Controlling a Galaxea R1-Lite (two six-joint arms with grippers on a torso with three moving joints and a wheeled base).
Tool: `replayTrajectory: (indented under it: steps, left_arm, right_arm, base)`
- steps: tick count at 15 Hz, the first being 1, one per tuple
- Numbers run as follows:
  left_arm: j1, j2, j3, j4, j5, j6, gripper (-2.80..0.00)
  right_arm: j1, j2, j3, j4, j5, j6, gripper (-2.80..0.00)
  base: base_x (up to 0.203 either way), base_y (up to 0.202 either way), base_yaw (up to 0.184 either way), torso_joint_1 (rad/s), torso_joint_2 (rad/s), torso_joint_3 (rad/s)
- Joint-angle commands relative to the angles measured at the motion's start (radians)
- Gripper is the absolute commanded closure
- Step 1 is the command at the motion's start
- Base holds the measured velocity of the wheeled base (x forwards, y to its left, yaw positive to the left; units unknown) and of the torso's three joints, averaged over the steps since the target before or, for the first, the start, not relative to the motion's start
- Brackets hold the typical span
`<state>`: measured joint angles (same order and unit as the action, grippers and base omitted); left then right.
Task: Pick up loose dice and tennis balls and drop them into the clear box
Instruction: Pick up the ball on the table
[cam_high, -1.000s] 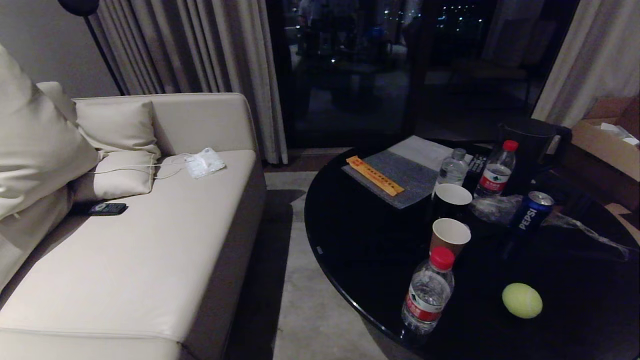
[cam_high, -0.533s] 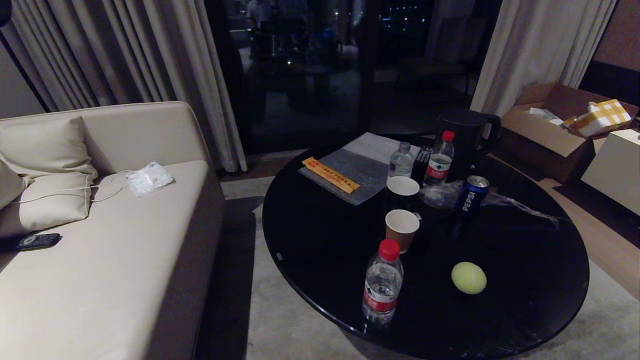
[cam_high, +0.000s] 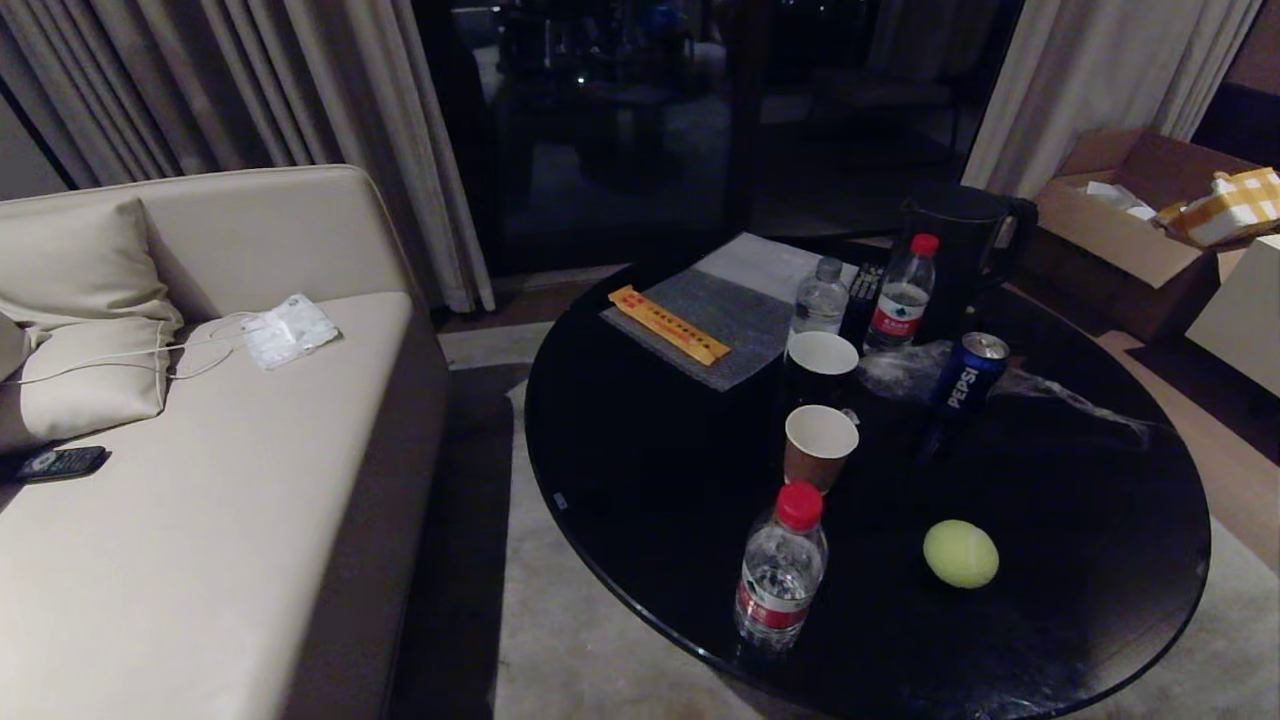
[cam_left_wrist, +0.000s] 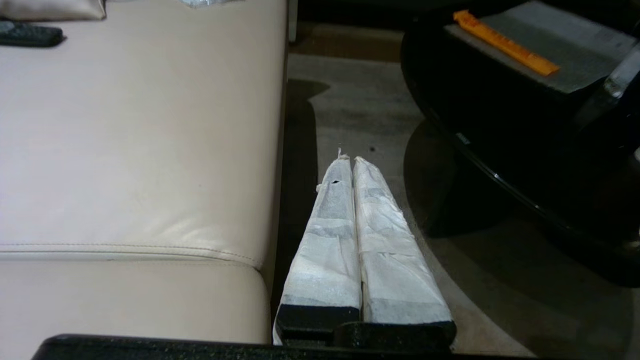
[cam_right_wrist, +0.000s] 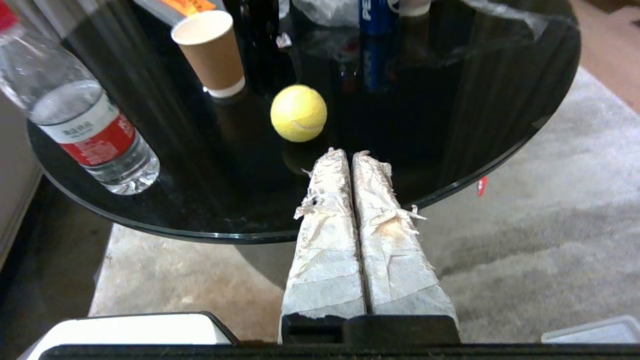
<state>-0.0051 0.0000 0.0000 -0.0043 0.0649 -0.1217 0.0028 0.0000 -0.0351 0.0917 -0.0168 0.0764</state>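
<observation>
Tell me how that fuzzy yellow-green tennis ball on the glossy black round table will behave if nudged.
The fuzzy yellow-green tennis ball probably rolls freely: it is round, and the glossy black table looks smooth. Its felt likely grips well.

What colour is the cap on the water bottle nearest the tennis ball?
Red; the cap on the water bottle shows best in the head view.

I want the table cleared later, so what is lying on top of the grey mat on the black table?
On the grey mat lies an orange strip with red print; a white sheet shows at its far edge. Whatever is beneath stays hidden.
</observation>
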Motion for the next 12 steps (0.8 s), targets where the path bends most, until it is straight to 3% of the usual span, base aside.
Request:
replayTrajectory:
  steps: [1, 12]
  left_arm:
    - [0.000, 0.002, 0.002, 0.000, 0.001, -0.001, 0.00]
    - [-0.001, 0.002, 0.002, 0.000, 0.001, -0.001, 0.00]
  right_arm:
    - [0.000, 0.000, 0.000, 0.000, 0.000, 0.000, 0.00]
    - [0.000, 0.001, 0.000, 0.000, 0.000, -0.002, 0.00]
  base:
    - [0.000, 0.000, 0.000, 0.000, 0.00, -0.193]
    - [0.000, 0.000, 0.000, 0.002, 0.00, -0.196]
